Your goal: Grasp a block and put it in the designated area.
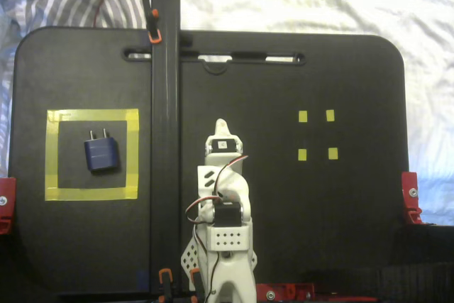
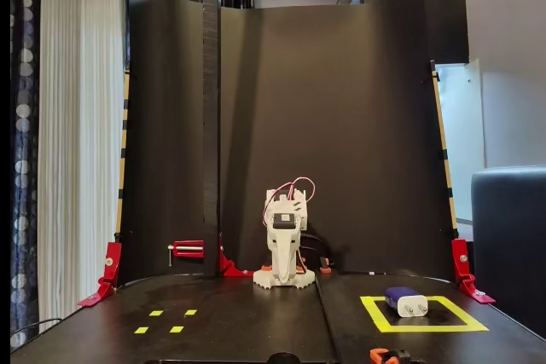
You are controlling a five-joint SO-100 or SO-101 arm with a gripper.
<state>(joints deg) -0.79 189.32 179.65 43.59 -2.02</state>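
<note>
block (image 1: 101, 154) inside designated area (image 1: 51, 154), 4 tape squares (image 1: 316, 135) (well apart)

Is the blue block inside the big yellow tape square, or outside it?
Inside: the block lies on the black board within the yellow square, touching no tape.

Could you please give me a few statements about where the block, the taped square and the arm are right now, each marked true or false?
1. The block lies inside the yellow tape square. True.
2. The pincer is holding the block. False: the pincer is folded at the arm, apart from it.
3. The block rests among the four small yellow squares. False: they are bare.
4. The block's prongs point toward the board's far edge in the top-down fixed view. True.
</note>
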